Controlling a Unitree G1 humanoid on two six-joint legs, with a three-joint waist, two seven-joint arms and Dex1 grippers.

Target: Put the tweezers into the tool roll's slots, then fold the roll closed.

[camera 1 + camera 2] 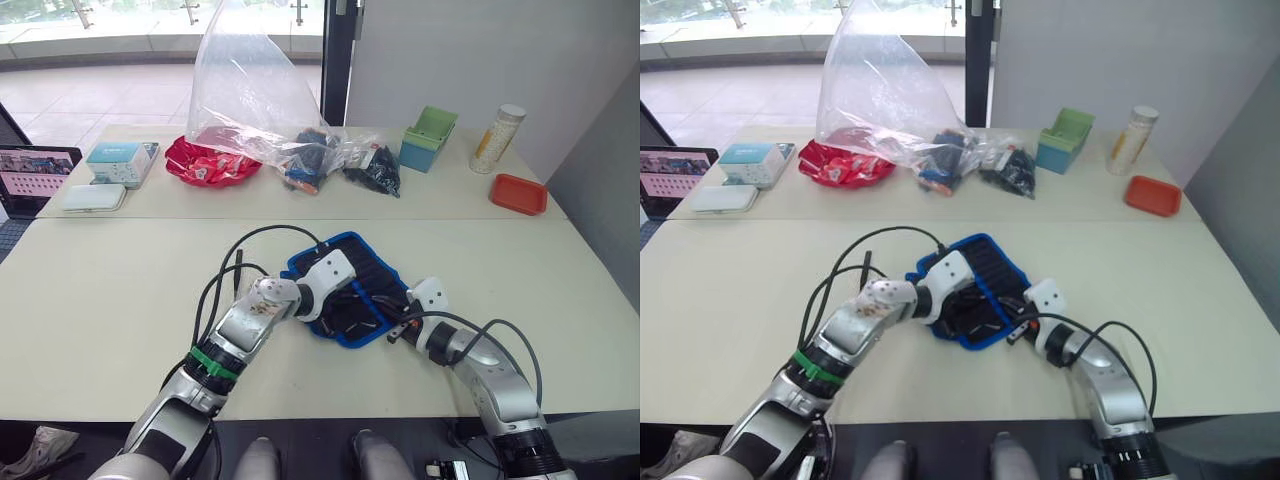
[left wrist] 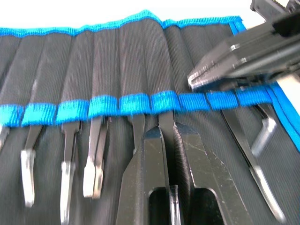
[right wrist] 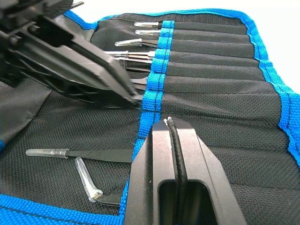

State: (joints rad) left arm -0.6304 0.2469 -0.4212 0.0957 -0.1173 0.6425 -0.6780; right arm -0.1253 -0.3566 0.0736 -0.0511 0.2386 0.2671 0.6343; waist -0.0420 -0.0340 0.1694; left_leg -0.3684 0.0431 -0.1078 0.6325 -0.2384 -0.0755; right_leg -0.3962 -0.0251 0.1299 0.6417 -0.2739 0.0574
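Tool roll lies open on the worktop, both claws over it. Left claw clamped on a tweezer, tip at the blue band of the slots — long axis in line with the pocket, so the push looks straight in. Right claw pinched together at the band's near end. Right wrist view adds two tweezers seated beside it; left wrist view shows four more.
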